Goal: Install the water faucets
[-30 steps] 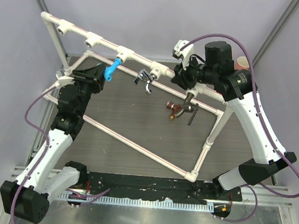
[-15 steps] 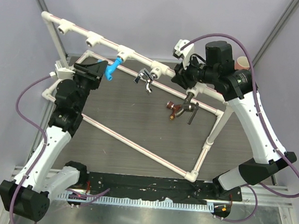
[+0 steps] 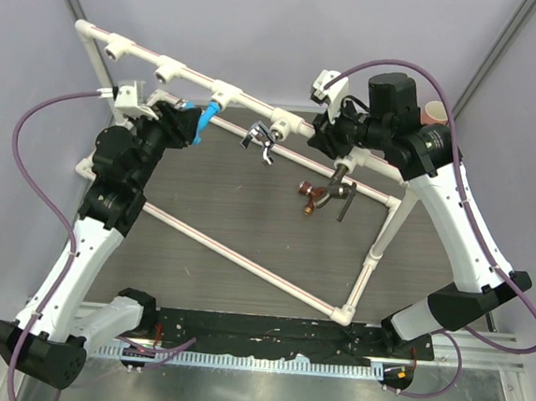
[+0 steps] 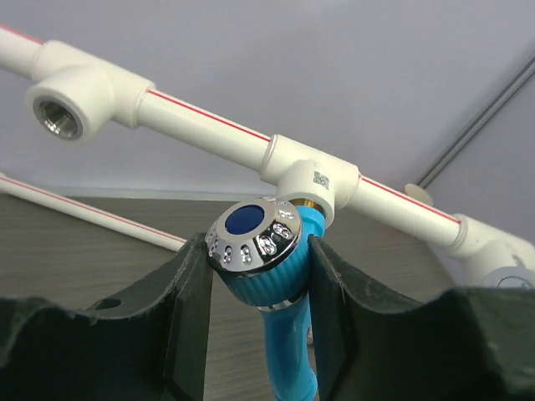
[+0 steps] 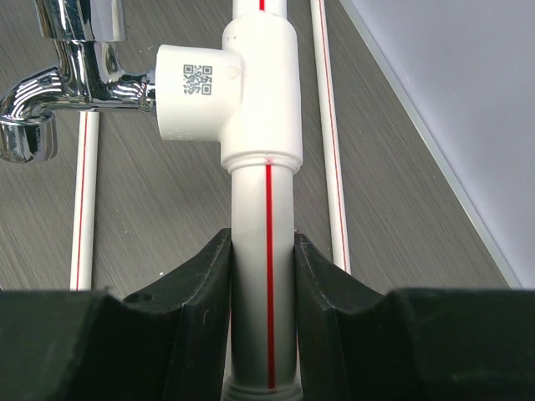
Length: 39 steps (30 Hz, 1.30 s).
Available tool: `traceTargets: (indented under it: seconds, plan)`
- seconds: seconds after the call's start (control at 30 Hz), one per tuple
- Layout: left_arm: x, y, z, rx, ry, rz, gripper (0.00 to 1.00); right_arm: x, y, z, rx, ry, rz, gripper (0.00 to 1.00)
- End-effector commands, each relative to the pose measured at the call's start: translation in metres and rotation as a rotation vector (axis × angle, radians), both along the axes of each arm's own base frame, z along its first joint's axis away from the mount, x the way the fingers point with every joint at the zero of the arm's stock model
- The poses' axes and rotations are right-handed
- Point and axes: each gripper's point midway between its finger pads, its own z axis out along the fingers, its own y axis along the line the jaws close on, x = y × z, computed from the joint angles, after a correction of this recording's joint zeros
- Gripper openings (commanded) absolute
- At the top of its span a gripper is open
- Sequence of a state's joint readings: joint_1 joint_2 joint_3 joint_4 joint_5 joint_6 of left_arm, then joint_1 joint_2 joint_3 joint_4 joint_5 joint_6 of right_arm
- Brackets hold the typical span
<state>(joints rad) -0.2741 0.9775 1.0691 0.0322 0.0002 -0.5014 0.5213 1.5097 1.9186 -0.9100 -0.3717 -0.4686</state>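
The white pipe (image 5: 263, 192) sits clenched in my right gripper (image 5: 262, 276), which seems to be bracing it. My left gripper (image 4: 259, 284), the nearer one, grasps the blue tap (image 4: 255, 242) by its knob. The tap's threaded end points up and away from my fingers into the tee (image 4: 313, 180) just beyond.

Left gripper (image 3: 190, 126), at the blue faucet (image 4: 269, 276), has rolled clockwise in the top view. Its white wrist camera mount (image 3: 131, 98) went from low-left of the jaws to above them. The forearm has shifted leftward. The purple cable (image 3: 24, 142) now bows wider and higher.
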Motion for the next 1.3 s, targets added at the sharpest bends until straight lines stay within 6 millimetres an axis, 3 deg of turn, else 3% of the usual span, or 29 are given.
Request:
traceTargets:
  seconds: [0.0, 0.4, 0.67, 0.77, 0.83, 0.9, 1.0, 1.03, 1.13, 1.27]
  plan:
    - [-0.006, -0.036, -0.015, 0.360, -0.067, -0.142, 0.00, -0.005, 0.018, -0.033, -0.011, 0.119, 0.053, 0.01]
    - [-0.018, -0.071, -0.044, 0.858, -0.145, -0.219, 0.00, -0.004, 0.018, -0.034, -0.015, 0.122, 0.050, 0.01]
    - [-0.023, -0.084, -0.090, 1.232, -0.078, -0.262, 0.01, -0.004, 0.018, -0.036, -0.017, 0.124, 0.049, 0.01]
    - [-0.030, -0.086, -0.101, 1.316, -0.048, -0.255, 0.07, -0.003, 0.018, -0.036, -0.017, 0.126, 0.047, 0.01]
    - [-0.031, -0.085, -0.098, 1.263, -0.034, -0.230, 0.19, -0.003, 0.018, -0.035, -0.015, 0.124, 0.049, 0.01]
    - [-0.035, -0.087, -0.079, 1.154, -0.074, -0.211, 0.27, -0.004, 0.018, -0.035, -0.016, 0.122, 0.050, 0.01]
    - [-0.046, -0.091, -0.054, 0.985, -0.107, -0.208, 0.47, -0.004, 0.018, -0.035, -0.014, 0.125, 0.048, 0.01]
    - [-0.048, -0.092, -0.049, 0.916, -0.094, -0.205, 0.60, -0.004, 0.018, -0.035, -0.014, 0.125, 0.049, 0.01]
    - [-0.051, -0.081, -0.021, 0.769, -0.093, -0.122, 0.76, -0.005, 0.019, -0.033, -0.011, 0.122, 0.052, 0.01]
    - [-0.049, -0.058, 0.013, 0.432, -0.029, 0.017, 0.84, -0.006, 0.019, -0.031, -0.007, 0.121, 0.056, 0.01]
